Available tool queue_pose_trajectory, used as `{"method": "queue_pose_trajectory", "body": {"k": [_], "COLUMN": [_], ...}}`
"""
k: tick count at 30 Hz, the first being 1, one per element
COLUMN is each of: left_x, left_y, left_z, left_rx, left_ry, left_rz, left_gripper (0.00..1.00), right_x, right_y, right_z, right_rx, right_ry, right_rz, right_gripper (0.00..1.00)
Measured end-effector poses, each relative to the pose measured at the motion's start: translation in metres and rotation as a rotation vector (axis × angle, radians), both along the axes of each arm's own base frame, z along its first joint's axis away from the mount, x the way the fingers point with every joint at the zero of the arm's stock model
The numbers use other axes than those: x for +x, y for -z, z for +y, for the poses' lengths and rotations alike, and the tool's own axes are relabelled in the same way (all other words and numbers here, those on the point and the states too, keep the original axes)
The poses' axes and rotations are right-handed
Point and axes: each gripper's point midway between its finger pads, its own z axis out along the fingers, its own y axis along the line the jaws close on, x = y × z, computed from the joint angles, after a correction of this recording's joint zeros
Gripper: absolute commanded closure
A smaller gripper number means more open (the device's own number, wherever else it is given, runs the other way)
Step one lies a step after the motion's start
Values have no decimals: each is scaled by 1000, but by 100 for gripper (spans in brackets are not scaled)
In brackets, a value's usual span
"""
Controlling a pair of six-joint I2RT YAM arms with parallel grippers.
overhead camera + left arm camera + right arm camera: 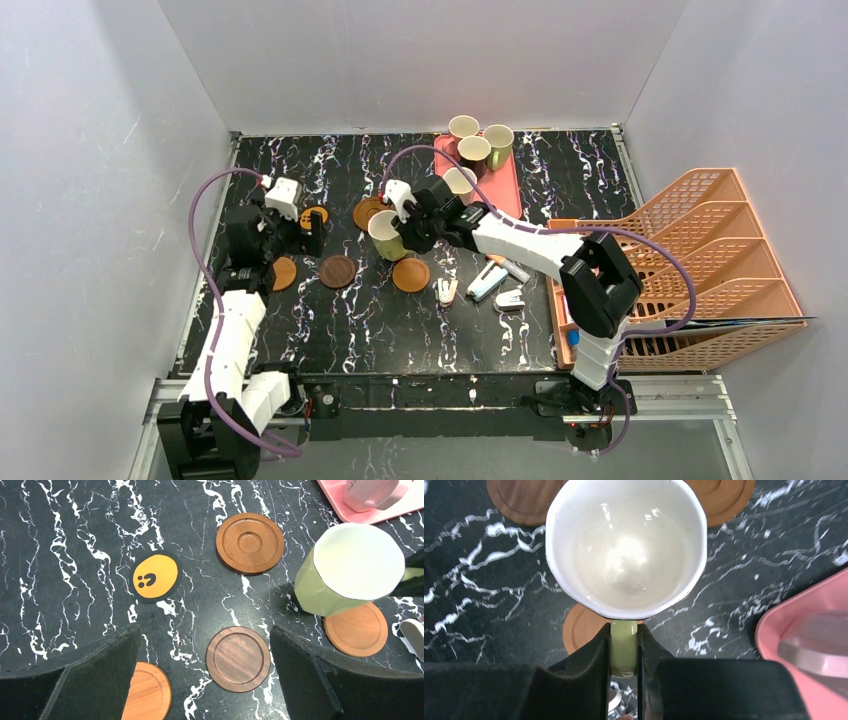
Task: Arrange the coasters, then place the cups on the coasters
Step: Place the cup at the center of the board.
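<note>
**Green cup in right pincer; five coasters out**

We count five round coasters on the black, white-veined marble table (400, 335): a yellow-faced coaster with a black rim (155, 577), a mid-brown rimmed coaster (250, 542), a dark brown coaster (238, 658), a right orange coaster (356, 630) and a left orange coaster (147, 692).

We count five ceramic cups. Four tray cups (473, 152) cluster on the pink rectangular tray (505, 190). The fifth is a yellow-green faceted cup (626, 545), glossy cream inside.

The right gripper (624, 650) pinches its handle and holds it over the right orange coaster; we cannot tell if they touch. The left gripper (205, 650) gapes wide, empty, above the dark brown coaster.
</note>
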Motion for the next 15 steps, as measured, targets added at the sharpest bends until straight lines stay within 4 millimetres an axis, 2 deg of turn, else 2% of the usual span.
{"method": "queue_pose_trajectory", "body": {"k": [6,15], "left_x": [-10,-14], "left_y": [-10,-8], "left_z": [-1,-2], "left_rx": [4,6], "left_ry": [1,6], "left_rz": [-60,-65], "left_gripper": [2,2], "right_x": [6,-10], "right_y": [-24,-28], "right_z": [19,37], "right_rx": [90,119], "right_ry": [-15,-45], "right_rz": [-76,-84], "right_gripper": [99,99]}}
